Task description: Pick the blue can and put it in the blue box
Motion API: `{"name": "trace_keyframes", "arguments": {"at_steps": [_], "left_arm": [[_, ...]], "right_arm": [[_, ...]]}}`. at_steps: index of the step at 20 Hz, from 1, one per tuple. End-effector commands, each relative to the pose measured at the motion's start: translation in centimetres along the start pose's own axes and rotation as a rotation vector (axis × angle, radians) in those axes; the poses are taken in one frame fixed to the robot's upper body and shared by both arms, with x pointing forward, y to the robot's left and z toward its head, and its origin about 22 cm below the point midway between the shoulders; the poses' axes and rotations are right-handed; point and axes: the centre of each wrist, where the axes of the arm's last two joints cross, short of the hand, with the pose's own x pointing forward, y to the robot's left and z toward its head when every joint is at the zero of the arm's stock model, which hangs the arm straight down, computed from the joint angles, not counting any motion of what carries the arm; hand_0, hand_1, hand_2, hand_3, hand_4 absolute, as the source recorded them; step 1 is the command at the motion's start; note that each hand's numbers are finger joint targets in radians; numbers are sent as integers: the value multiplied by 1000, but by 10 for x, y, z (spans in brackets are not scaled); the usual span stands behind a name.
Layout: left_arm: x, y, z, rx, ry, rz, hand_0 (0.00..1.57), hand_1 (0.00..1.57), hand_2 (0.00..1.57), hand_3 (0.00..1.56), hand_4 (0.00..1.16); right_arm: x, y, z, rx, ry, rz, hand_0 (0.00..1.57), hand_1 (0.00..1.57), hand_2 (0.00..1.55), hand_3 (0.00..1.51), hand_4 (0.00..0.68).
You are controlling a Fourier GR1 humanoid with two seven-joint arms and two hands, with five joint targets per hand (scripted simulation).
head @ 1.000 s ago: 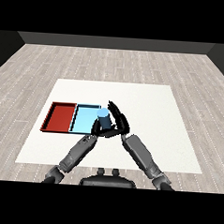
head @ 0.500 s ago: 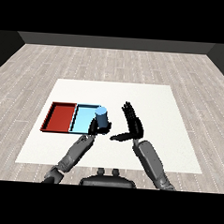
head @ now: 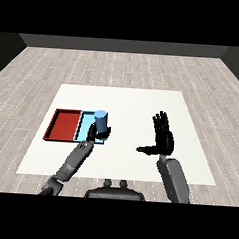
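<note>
The blue can [head: 101, 120] stands upright at the right edge of the light blue tray [head: 84, 125]. My left hand [head: 93, 135] is curled round the can's lower part, so the hand covers the front of that part. My right hand [head: 163, 136] is well to the right of the can, over the white table, with straight fingers pointing up and the thumb sticking out to the left; it holds nothing.
A red tray [head: 64, 125] lies directly left of the light blue tray. The white table [head: 132, 102] stretches out behind and to the right of both trays.
My right hand has let go of the can and moved away to the right, opening flat. My left hand has carried the can left to the blue tray's right edge.
</note>
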Motion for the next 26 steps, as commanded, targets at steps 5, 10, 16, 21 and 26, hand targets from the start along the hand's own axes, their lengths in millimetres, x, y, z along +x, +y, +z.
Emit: {"name": "trace_keyframes", "arguments": {"at_steps": [5,10,16,21,26], "left_arm": [[-26,105,-16,166,209,-76,1571,1571,1571,1498,1108],[-27,110,-39,218,336,-156,1571,1571,1571,1517,1068],[-38,130,-44,241,499,-286,1571,1571,1548,1401,991],[-45,97,-43,192,594,-371,1556,1556,1474,1288,965],[-62,81,-25,102,709,-394,1482,1482,1409,881,869]], "right_arm": [[16,-30,19,-91,-1,53,0,0,0,0,0],[11,-45,17,-98,14,52,0,0,0,0,0],[-4,-51,15,-124,35,56,0,0,0,0,0],[-27,-52,4,-146,64,48,0,0,0,0,0],[-34,-59,6,-162,94,56,0,0,0,0,0]]}}
